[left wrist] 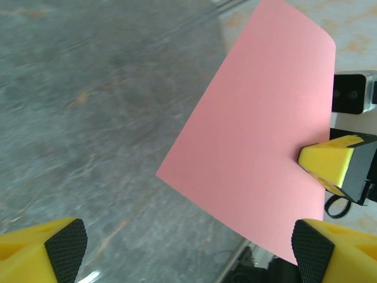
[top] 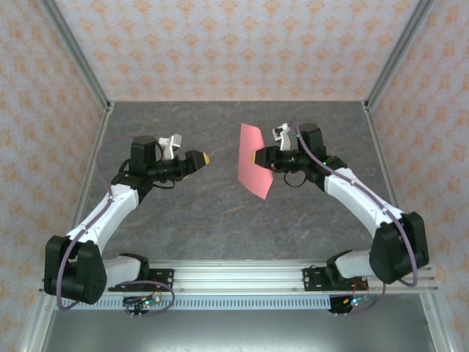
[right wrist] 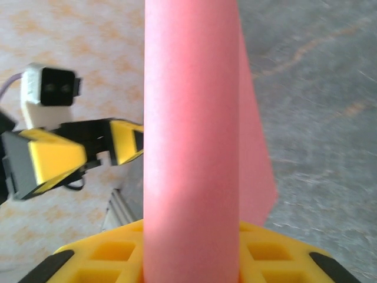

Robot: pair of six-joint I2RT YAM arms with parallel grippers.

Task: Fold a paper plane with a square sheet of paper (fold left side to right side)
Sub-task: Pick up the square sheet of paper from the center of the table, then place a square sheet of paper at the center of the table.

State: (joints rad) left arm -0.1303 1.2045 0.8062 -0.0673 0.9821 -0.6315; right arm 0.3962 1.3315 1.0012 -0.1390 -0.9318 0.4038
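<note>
- square sheet of paper (top: 251, 163): salmon pink, plain, off the table. It is held up on edge in the air, just to 1 o'clock of the table centre in the top view, with its lower corner pointing to 6 o'clock.
- right gripper (top: 258, 158): narrow, clamped on the sheet's 3 o'clock edge. In the left wrist view one yellow finger (left wrist: 327, 162) presses flat on the pink face.
- right wrist view: the sheet rises straight to 12 o'clock from between the yellow fingers. Its near face looks rounded, bowed rather than creased flat.
- left gripper (top: 206, 158): at 9 o'clock of the sheet, apart from it, pointing to 3 o'clock. Spread wide, nothing in it.
- left wrist view: its black-padded fingertips (left wrist: 66, 247) sit at the bottom corners, the sheet ahead of them, not touching.
- table (top: 220, 220): dark grey, marbled, below both grippers.
</note>
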